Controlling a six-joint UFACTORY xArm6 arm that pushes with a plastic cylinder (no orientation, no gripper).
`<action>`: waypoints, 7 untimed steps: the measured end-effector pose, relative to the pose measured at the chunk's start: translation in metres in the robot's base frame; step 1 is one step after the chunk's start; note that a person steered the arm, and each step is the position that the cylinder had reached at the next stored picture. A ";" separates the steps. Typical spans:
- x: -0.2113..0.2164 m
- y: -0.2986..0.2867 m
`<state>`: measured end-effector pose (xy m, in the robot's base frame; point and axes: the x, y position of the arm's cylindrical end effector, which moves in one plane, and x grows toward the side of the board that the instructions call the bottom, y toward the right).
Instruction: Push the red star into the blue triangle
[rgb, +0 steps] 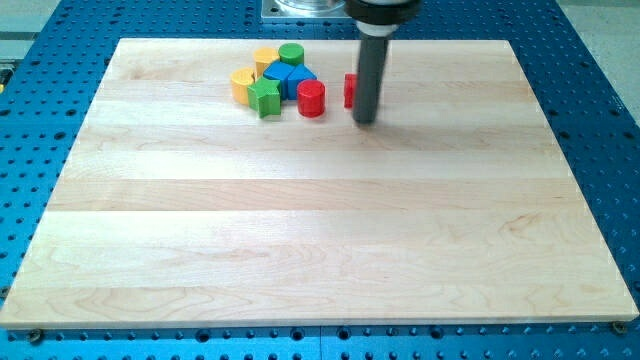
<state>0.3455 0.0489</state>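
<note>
The red star (350, 90) lies near the view's top, mostly hidden behind my rod; only its left edge shows. My tip (365, 121) rests on the board just right of and below it, touching or nearly touching it. The blue triangle (303, 78) sits in a cluster to the left, right behind a red cylinder (311, 98). The red cylinder stands between the star and the triangle's lower side.
The cluster also holds a blue block (278, 78), a green star (265, 98), a green cylinder (291, 54), a yellow block (265, 59) and a yellow block (243, 84). The wooden board (320, 240) lies on a blue perforated table (600, 100).
</note>
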 end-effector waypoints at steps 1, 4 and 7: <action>-0.019 0.010; -0.072 0.077; -0.097 0.015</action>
<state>0.2483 0.0640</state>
